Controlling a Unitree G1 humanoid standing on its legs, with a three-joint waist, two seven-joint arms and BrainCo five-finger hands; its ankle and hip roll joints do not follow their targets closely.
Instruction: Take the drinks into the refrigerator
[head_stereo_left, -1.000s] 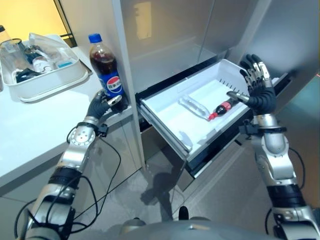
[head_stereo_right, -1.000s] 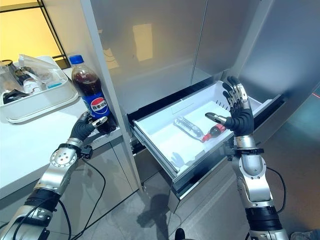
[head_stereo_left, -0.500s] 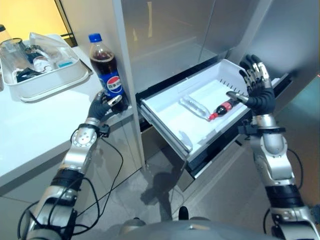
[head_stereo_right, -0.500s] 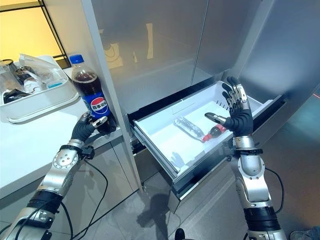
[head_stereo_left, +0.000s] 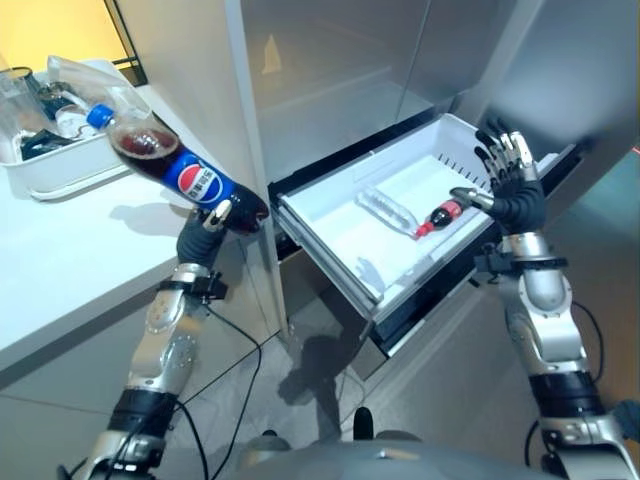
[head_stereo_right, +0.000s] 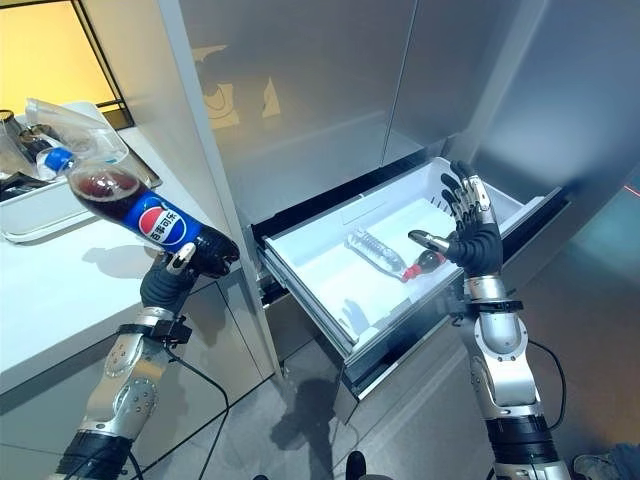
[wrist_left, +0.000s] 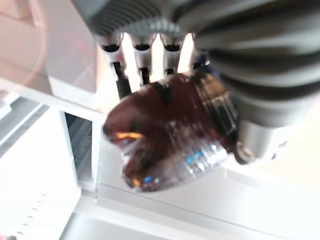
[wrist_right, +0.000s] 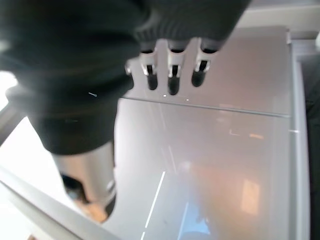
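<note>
My left hand (head_stereo_left: 202, 236) is shut on the base of a large cola bottle (head_stereo_left: 170, 165) with a blue cap and blue label. The bottle is lifted off the white counter (head_stereo_left: 60, 250) and tilted, cap toward the far left. In the left wrist view my fingers (wrist_left: 142, 62) curl round its dark bottom (wrist_left: 170, 135). The white refrigerator drawer (head_stereo_left: 330, 250) stands pulled out; inside lie a clear water bottle (head_stereo_left: 388, 212) and a small red-capped cola bottle (head_stereo_left: 440, 216). My right hand (head_stereo_left: 512, 190) is raised, open, over the drawer's right end.
A white tray (head_stereo_left: 50, 165) with clear containers and bags sits at the back left of the counter. Grey refrigerator doors (head_stereo_left: 330, 60) rise behind the drawer. Grey floor (head_stereo_left: 320, 360) lies below the drawer front.
My left hand has lifted the large cola bottle off the counter edge and tipped it over to the left. The right hand has barely moved.
</note>
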